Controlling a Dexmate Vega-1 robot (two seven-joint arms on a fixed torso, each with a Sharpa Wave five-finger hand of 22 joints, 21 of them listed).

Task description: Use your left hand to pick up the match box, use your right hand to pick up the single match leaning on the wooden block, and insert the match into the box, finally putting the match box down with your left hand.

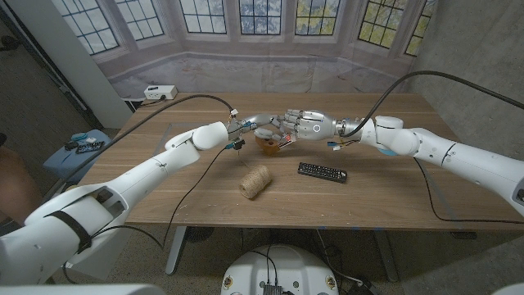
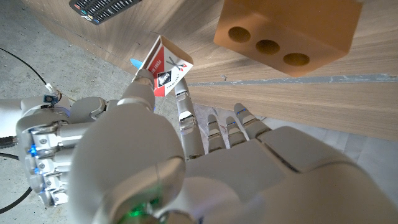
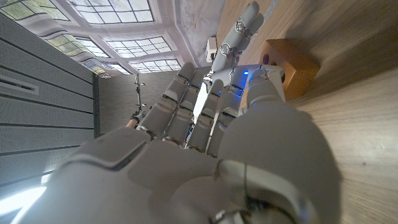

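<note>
The left hand (image 2: 143, 162) grips the match box (image 2: 163, 67). The right hand (image 1: 304, 124) meets it (match hidden, grip unclear). Next: slide match in.

The wooden worktop (image 1: 164, 192) carries four things, with a white box at the far left corner. A wooden block (image 1: 266, 145) with round holes in one face sits near the middle, closer to the far edge. A ball of twine (image 1: 255, 182) lies on its side nearer the front edge, just in front of the block. A black remote control (image 1: 322, 172) lies flat toward the right of the twine, well apart from the block.
</note>
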